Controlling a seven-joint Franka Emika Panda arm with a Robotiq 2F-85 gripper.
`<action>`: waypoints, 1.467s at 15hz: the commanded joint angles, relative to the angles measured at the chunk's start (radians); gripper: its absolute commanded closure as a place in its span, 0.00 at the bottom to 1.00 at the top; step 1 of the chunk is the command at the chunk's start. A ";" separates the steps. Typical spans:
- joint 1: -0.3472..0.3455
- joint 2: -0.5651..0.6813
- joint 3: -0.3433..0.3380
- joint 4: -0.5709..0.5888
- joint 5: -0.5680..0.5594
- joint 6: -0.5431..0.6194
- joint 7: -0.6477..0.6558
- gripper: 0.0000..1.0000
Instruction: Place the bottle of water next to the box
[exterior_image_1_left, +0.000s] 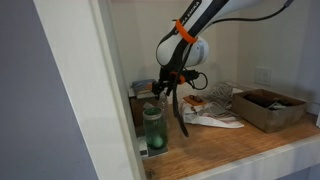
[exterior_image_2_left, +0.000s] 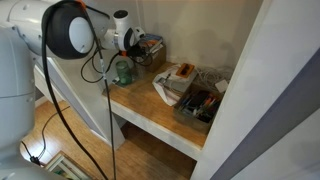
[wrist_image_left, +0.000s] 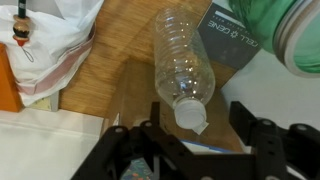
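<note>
Clear plastic fills the middle of the wrist view: the bottle (wrist_image_left: 183, 62) is on the wooden table (wrist_image_left: 120, 90), its white cap nearest the camera and its body running away from it. It stands upright, though from this angle it can look to be lying on its side. The gripper (wrist_image_left: 197, 112) hangs right over the cap end with its jaws spread wide, one black finger on each side and a clear gap to the plastic on both, so it is unclenched and holding nothing. Close by are a green jar (wrist_image_left: 282, 30) at the far right, a dark printed card (wrist_image_left: 226, 45) between jar and bottle, and a white bag (wrist_image_left: 50, 40) on the other side.

In an exterior view the gripper (exterior_image_1_left: 172, 88) sits low over the table's near end beside the jar (exterior_image_1_left: 152, 128), while the box (exterior_image_1_left: 262, 120) – low, brown, with things in it – stands at the far end, well apart, with papers strewn between (the bottle itself is see-through but can be made out beside the jar).

So I judge the task barely begun: the approach is made, but the grasp, the carry across the clutter and the set-down beside the box are all left to do – the bottle is nowhere near the box yet
</note>
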 joint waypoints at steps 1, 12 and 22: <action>0.014 0.034 -0.015 0.043 -0.001 0.017 -0.004 0.37; 0.018 -0.004 -0.019 0.028 0.000 -0.012 0.005 0.92; 0.012 -0.278 -0.079 -0.234 0.003 -0.190 0.161 0.92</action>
